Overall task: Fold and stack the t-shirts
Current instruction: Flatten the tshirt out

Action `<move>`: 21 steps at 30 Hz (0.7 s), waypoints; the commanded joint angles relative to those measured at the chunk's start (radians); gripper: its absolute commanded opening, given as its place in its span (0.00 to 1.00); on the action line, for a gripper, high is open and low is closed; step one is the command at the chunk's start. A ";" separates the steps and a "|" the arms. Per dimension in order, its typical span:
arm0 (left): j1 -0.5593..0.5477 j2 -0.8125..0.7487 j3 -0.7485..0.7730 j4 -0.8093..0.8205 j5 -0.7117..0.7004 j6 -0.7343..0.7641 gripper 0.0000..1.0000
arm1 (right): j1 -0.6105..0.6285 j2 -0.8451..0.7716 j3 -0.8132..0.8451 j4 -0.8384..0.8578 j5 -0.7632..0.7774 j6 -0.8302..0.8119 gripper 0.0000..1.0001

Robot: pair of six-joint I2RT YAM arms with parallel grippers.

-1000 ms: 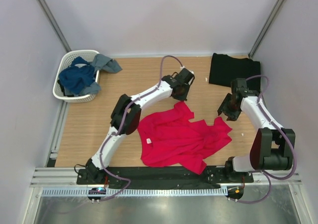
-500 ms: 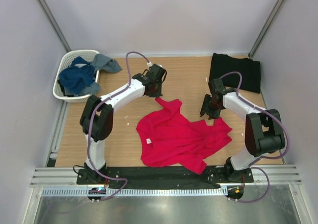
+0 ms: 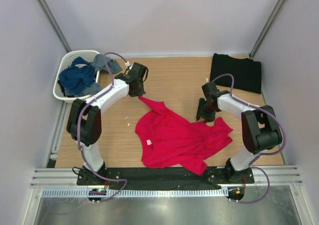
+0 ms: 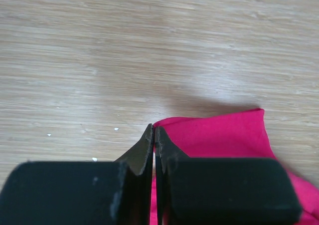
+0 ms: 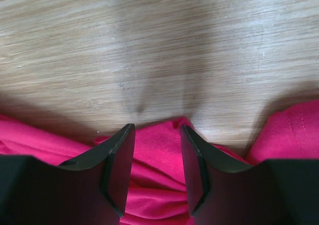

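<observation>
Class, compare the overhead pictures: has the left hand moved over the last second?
Yes. The left hand has travelled left, toward the white basket, pulling a corner of the red t-shirt with it.

Surface (image 3: 174,78) ran from the arm bases back to the rear wall. Basket (image 3: 75,98) sat at its far left corner. Clothes (image 3: 77,78) were heaped in it, with one piece (image 3: 108,64) hanging over the right rim onto the surface. Far shirt (image 3: 234,73) lay at the far right corner, well apart from the basket. Near shirt (image 3: 174,137) lay mid-surface toward the front, between the two arms, one corner reaching back and left. Left pincer (image 3: 139,93) was at that corner, right of the basket. Right pincer (image 3: 202,116) stood over the near shirt's far right edge, in front of the far shirt and apart from it.
</observation>
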 commanded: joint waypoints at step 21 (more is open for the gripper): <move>0.039 -0.025 -0.014 0.003 0.009 0.034 0.00 | 0.003 0.033 0.084 -0.082 0.101 -0.065 0.48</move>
